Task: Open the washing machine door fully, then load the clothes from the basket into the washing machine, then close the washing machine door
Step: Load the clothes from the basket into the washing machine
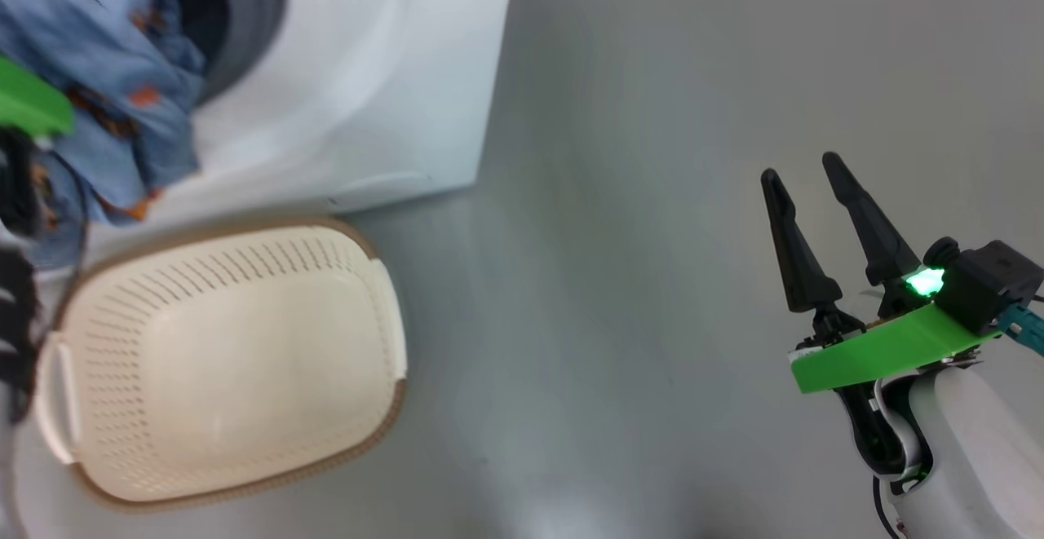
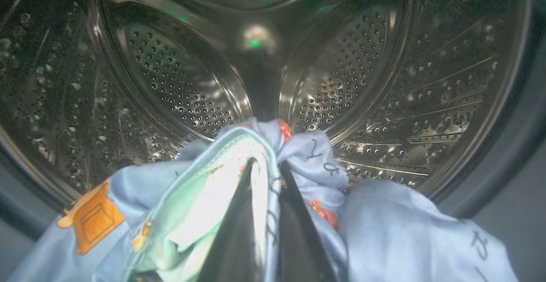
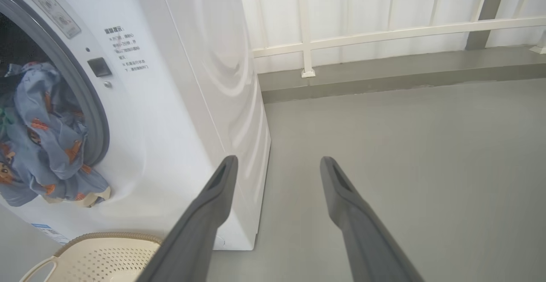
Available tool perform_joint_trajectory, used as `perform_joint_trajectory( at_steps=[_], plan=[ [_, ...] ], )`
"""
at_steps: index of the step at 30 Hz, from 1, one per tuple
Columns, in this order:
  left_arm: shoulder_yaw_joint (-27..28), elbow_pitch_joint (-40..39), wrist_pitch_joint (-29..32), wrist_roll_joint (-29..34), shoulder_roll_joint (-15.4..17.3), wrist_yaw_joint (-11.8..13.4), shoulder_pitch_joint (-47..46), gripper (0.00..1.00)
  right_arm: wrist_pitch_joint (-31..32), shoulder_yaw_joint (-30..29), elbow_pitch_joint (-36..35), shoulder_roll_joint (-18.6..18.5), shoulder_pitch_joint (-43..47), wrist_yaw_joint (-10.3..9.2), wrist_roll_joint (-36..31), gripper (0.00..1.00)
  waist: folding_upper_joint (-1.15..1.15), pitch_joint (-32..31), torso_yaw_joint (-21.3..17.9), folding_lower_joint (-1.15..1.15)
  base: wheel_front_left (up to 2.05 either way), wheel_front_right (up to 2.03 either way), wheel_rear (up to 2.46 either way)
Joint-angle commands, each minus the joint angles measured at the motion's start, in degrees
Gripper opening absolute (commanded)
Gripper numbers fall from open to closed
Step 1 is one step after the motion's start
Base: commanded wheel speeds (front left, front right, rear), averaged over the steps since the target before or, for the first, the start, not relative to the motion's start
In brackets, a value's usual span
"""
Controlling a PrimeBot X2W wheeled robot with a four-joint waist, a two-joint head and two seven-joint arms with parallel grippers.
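Head view: right gripper [image 1: 801, 168] sits low at the right over the grey floor [image 1: 620, 237], well apart from the washing machine [image 1: 391, 74]. Its forearm slants up-left and its fingers are spread, holding nothing. The basket [image 1: 383, 294] stands near left, just before the machine, with the clothes [image 1: 106, 74] bunched at the machine's mouth. Left wrist view: left gripper [image 2: 267, 164] points into the drum [image 2: 179, 81], fingers clenched on the blue bear-print cloth. Right wrist view: the splayed fingers aim along the floor past the machine's right side.

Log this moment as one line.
left gripper: shut on clothes at washing machine mouth | right gripper: open, idle | basket: empty
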Motion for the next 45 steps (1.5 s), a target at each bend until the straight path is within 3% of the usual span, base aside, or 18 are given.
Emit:
perform_joint_trajectory(
  at_steps=[1,13,19,23,24,25,35,45],
  plan=[
    [1.6,0.2,-0.5,1.0,3.3,-0.6,-4.0,0.00,-0.5,0.4,-1.7,-0.2,-0.3,0.25,-0.7,1.00,0.00,7.5,-3.9,-0.02,0.00,0.00,0.00],
    [1.2,1.9,-0.5,5.8,7.6,-1.7,-18.5,0.00,-0.5,0.3,-3.3,3.2,-1.9,0.25,-1.4,1.00,0.00,15.5,-7.7,-0.02,0.00,0.00,0.00],
    [2.9,-3.7,-0.6,9.1,9.9,-2.1,-22.8,0.00,-0.5,-0.8,-4.0,4.6,-2.3,0.25,-1.6,1.00,0.00,17.2,-8.9,-0.02,0.00,0.00,0.00],
    [5.4,-7.5,-0.6,10.3,9.6,-2.7,-21.6,0.00,-0.5,-1.2,-4.1,5.5,-2.4,0.25,-2.0,1.00,0.00,17.5,-8.8,-0.02,0.00,0.00,0.00],
    [5.7,-6.3,-0.6,10.1,9.2,-2.8,-20.6,0.28,-0.5,-1.1,-3.9,5.7,-2.5,0.25,-2.0,1.00,0.00,17.3,-8.6,-0.02,0.00,0.00,0.00],
    [5.9,-4.8,-0.6,9.8,8.9,-2.9,-19.8,0.99,-0.5,-0.9,-3.7,5.9,-2.5,0.25,-2.0,1.00,0.00,17.0,-8.5,-0.02,0.00,0.00,0.00],
    [4.2,8.9,3.8,8.9,7.6,-4.4,-18.0,1.00,-0.5,0.0,-2.5,5.6,-3.2,0.25,-1.9,1.00,0.00,13.5,-7.5,-0.02,0.00,0.00,0.00],
    [2.7,13.9,1.5,7.9,5.5,-6.1,-12.4,1.00,-0.5,1.1,-1.0,5.1,-2.7,0.25,-1.2,1.00,0.00,5.9,-5.4,-0.02,0.00,0.00,0.00]
  ],
)
